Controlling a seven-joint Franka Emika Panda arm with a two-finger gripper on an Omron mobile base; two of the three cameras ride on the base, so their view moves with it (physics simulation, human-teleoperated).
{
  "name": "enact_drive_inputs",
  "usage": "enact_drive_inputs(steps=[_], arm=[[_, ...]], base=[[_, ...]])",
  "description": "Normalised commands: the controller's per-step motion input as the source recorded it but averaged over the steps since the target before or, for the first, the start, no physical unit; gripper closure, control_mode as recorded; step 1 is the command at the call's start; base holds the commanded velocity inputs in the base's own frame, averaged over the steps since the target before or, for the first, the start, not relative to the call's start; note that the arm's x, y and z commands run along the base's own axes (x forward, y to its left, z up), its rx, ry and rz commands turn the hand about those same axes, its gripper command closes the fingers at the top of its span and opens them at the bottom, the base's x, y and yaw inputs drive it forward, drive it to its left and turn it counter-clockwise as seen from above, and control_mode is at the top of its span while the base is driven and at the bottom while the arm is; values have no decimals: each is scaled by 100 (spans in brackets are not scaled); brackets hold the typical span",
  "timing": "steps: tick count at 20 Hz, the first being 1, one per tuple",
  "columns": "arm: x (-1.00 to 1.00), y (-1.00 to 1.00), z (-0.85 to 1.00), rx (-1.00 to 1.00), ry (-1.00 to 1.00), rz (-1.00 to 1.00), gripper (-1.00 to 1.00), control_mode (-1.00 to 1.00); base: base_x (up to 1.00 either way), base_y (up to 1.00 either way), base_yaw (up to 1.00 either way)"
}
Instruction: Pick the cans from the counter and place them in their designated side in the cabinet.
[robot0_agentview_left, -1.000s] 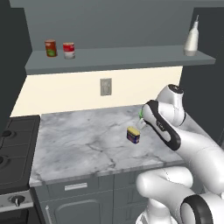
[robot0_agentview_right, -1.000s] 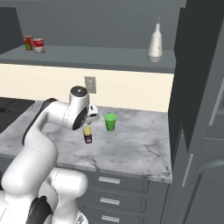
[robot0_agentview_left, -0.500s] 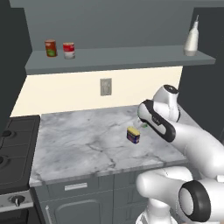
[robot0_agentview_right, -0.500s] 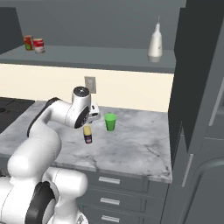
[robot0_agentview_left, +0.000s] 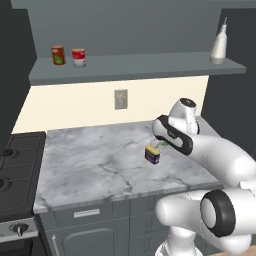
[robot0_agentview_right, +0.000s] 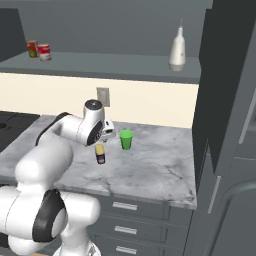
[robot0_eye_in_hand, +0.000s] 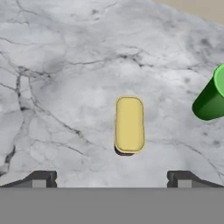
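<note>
One can, the red-and-white one, already stands on the cabinet shelf. The wide-open, empty claw hovers over the blue can on the bench; next, descend and close.

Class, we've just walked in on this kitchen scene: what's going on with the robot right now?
The gripper hangs with its jaws wide open directly above the dark blue can with the yellow top, which stands on the counter beside a green cup. Nothing is held. The red-and-white can already sits on the cabinet shelf, next to a red can with a green label.
</note>
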Motion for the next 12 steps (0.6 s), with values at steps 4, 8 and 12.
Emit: enact_drive_inputs(steps=[4, 8, 12], arm=[[20, 0, -16, -4, 6, 0, -100, -100], [19, 0, -18, 0, 3, 0, -100, -100], [22, 0, -19, 0, 2, 0, -100, -100]], base=[[0, 0, 0], [0, 0, 0], [0, 0, 0]])
